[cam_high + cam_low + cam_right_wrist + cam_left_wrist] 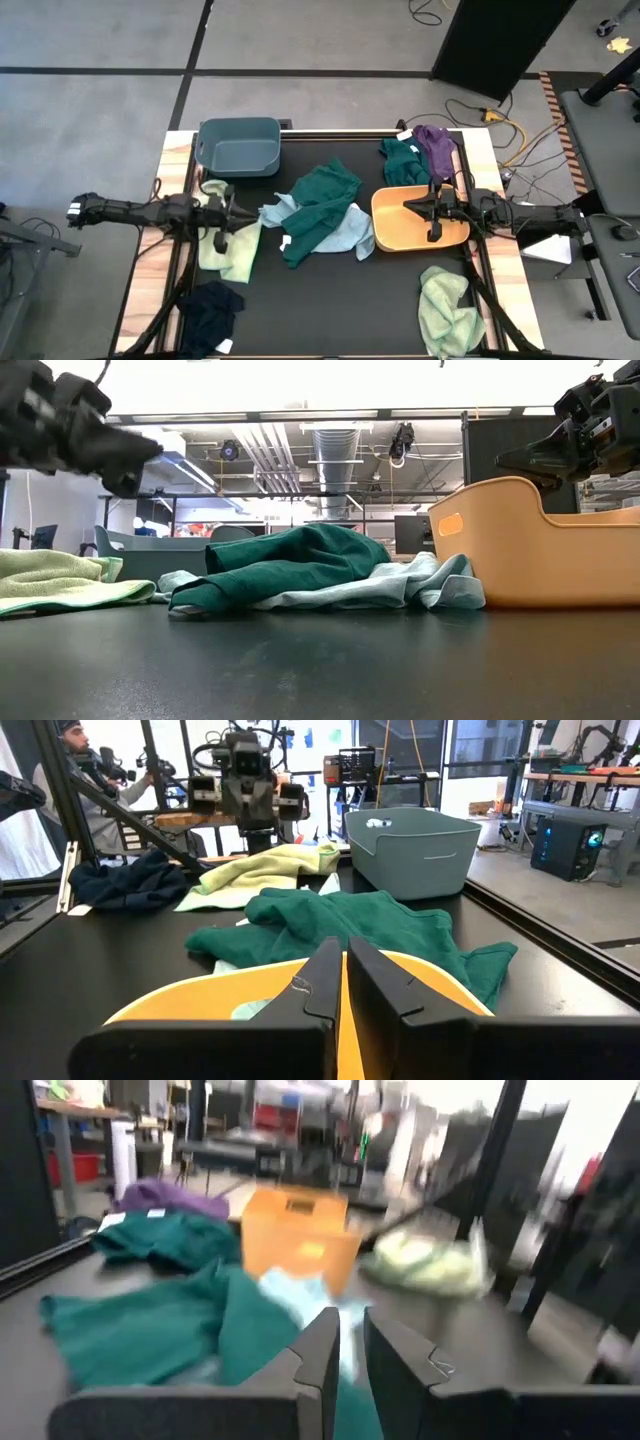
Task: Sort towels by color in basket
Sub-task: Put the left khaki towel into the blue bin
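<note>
The left gripper [222, 212] hangs above the pale green towel [232, 248] at the left side of the table, and its fingers are pressed almost together with nothing between them. The right gripper [432, 208] waits over the orange basket [388, 232], also closed and empty. The grey basket [240, 145] stands at the far left part of the table and looks empty, so I judge that the sorting is only at its start.

The towels lie spread out: a dark green towel [318, 205] in the middle lies over a light blue towel [350, 232], which touches the orange basket. A second dark green towel [403, 158] and a purple towel [436, 146] lie touching each other at the far right, a navy towel [212, 305] is at the near left, and another pale green towel [448, 308] is at the near right.

The main risk is the overlap in the middle. If a gripper pinches the dark green towel there, it can catch the light blue one too, and both colours can go in one basket. The purple and green pair has the same problem. A closed gripper that comes down would only push the cloth, not take it. A towel that hangs down can also drag its neighbour, or catch on the basket rim and stay half outside.
</note>
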